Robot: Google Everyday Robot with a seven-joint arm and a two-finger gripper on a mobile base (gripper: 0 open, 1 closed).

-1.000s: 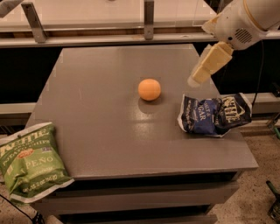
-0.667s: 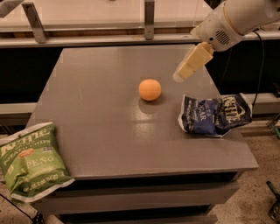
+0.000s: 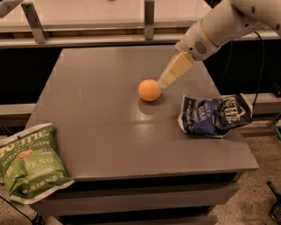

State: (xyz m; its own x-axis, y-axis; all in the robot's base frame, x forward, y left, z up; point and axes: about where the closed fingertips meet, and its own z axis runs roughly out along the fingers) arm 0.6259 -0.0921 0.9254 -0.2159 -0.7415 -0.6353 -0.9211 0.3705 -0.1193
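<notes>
Our gripper [image 3: 165, 81] hangs low over the middle of the grey table [image 3: 88, 114], angled down and to the left from the white arm [image 3: 219, 26] that comes in from the upper right. We see its two cream fingers [image 3: 176, 69] wide open, though they overlap into one narrow wedge from this angle, with nothing pinched in them. The tip sits just beside the orange [image 3: 149, 90], at its upper right edge; we cannot tell whether it touches the fruit or stops just short of it.

We find the orange resting on the table top a little right of centre, casting a soft shadow toward the front. To its right, near but apart from it, lies a crumpled blue chip bag [image 3: 215, 115], close to the right edge of the table with its far end reaching past that edge. Well apart from both, at the front left corner, a green chip bag [image 3: 30, 162] lies face up, hanging over the table's edge. Behind the table runs a pale counter [image 3: 88, 13] with metal posts.
</notes>
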